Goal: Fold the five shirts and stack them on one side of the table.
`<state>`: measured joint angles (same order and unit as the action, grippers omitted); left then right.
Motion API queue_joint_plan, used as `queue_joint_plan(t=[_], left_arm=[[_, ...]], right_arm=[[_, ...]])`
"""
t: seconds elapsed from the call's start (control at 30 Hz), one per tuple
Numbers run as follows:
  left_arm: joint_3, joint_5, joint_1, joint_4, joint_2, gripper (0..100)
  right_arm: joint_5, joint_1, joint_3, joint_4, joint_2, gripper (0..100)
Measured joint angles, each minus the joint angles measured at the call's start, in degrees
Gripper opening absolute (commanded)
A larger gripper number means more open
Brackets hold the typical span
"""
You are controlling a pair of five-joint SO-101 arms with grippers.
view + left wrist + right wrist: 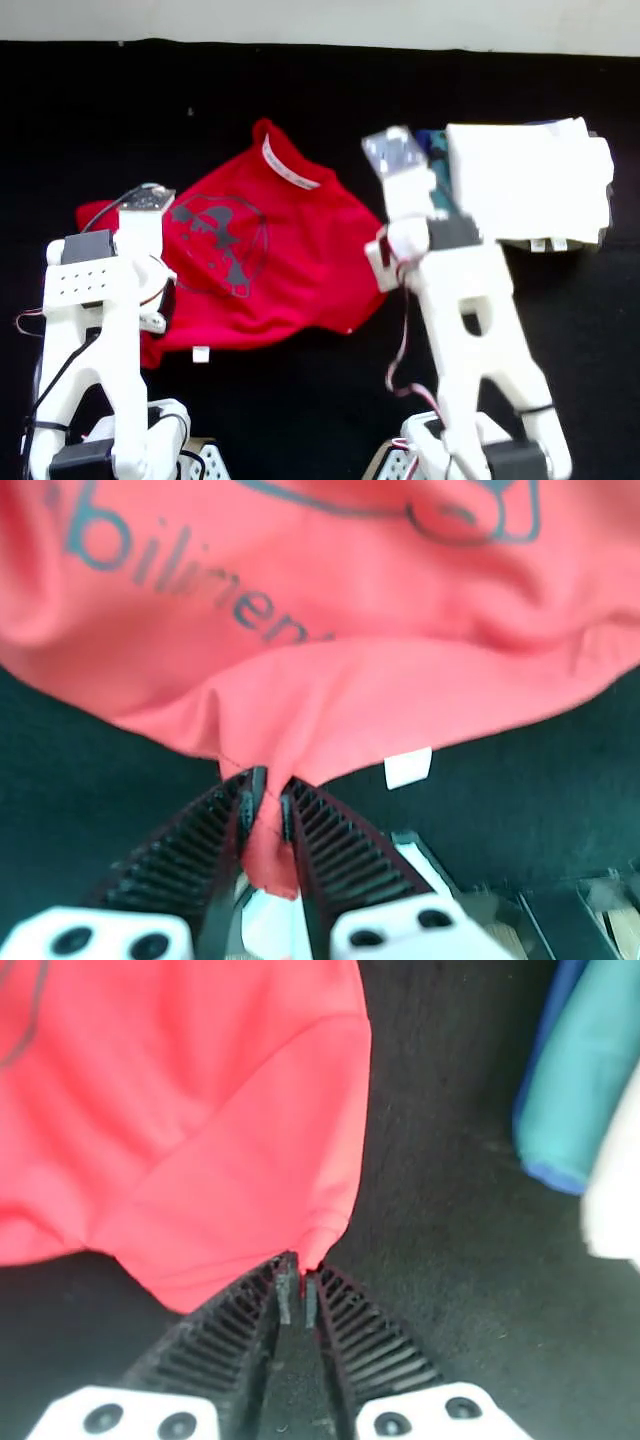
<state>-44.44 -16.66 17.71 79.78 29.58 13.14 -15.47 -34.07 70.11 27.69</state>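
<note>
L gripper (265, 800): jaws all but closed, w/ a fold of red cloth nipped between them. It grips the shirt's L edge, w/ the white tag (408, 768) near.

Red shirt (270, 250): lies flat-ish on the black table (300, 400), print side up and rumpled. It sits between the two arms, L of centre.

Shirt axis: collar points to the far R, hem toward the L, so the long axis runs slantwise. The grippers sit along it, L at a hem corner, R at a sleeve end.

R gripper (297, 1285): jaws nearly together, only a thin slit between. The tips sit right at the shirt's R edge, where a corner of cloth comes down to touch them. A bit of cloth is actually pinched.

Nearer arm: L arm already has cloth. R arm is at the edge and has cloth too.

Stack (525, 180): folded shirts at far R, white on top w/ teal (590, 1080) and blue under it. It's apart from the red shirt, w/ bare table between.

Key relation: the shirt spans the gap between the grippers, so prob. a fold along the long axis, the held side carried toward the other.

Risk: if R has no firm hold, only the L side lifts and the fold goes skew.
</note>
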Motion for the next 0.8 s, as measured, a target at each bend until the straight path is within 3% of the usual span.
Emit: queue_joint_plan(t=[0.13,0.27,0.63,0.8], left_arm=[[0.00,0.00,-0.18,-1.76,0.00,1],[2.90,0.00,-0.26,-1.85,0.00,1],[32.88,0.00,-0.35,10.02,0.00,1],[44.40,0.00,-0.44,13.63,0.00,1]], right_arm=[[0.35,0.09,-8.79,-3.87,6.33,0.5],[0.35,0.18,-7.91,-4.57,10.90,0.5],[0.35,10.64,18.55,-8.88,9.14,0.5],[0.35,12.04,26.90,-8.88,7.12,0.5]])
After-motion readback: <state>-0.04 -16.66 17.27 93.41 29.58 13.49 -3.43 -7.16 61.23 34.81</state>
